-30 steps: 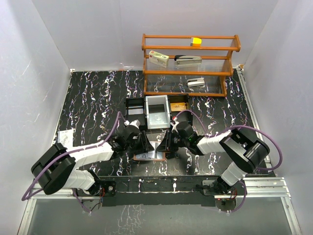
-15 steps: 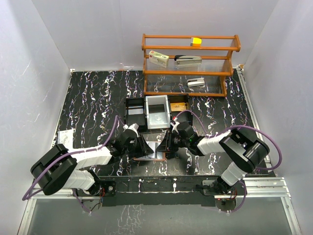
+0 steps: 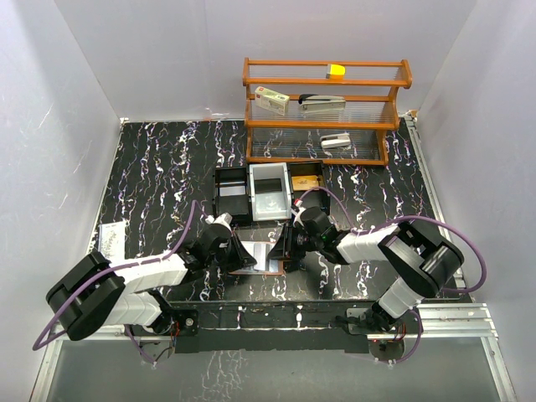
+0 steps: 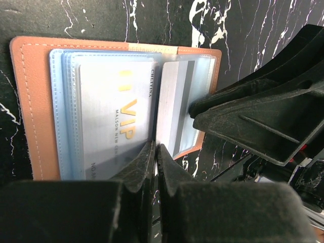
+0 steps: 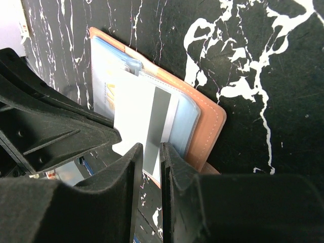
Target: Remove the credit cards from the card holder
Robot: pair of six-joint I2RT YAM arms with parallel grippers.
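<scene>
1. The card holder [image 4: 30,101] is one small flat wallet, lying open on the black, white-veined surface [image 3: 167,167]. It sits near the front edge, between the two hands.
2. Its outside is salmon-brown with a line of pale stitching along the border. Inside is a stack of clear, pale blue-grey sleeves, their edges stepped one behind the other.
3. Two cards show:
   - A silvery card [image 4: 114,116] with gold "VIP" lettering lies in the sleeves on one half.
   - A white card [image 5: 152,126] with a grey stripe is on the other half, sticking partly out past the sleeve edge.
4. The right hand [image 5: 148,162] has its two fingers drawn close, with their tips on the striped card's face.
5. The left hand [image 4: 155,159] has its fingers pressed almost together, tips at the inner edge of the striped card. I cannot tell whether they nip a sleeve.
6. Beyond the holder, three trays stand in a row, touching side by side:
   - the left black tray [image 3: 232,191]
   - the white tray [image 3: 270,194] in the middle
   - the right black tray [image 3: 306,178], with something brown in it
7. One wooden rack [image 3: 293,63] stands at the back with a few small items on its shelves.
</scene>
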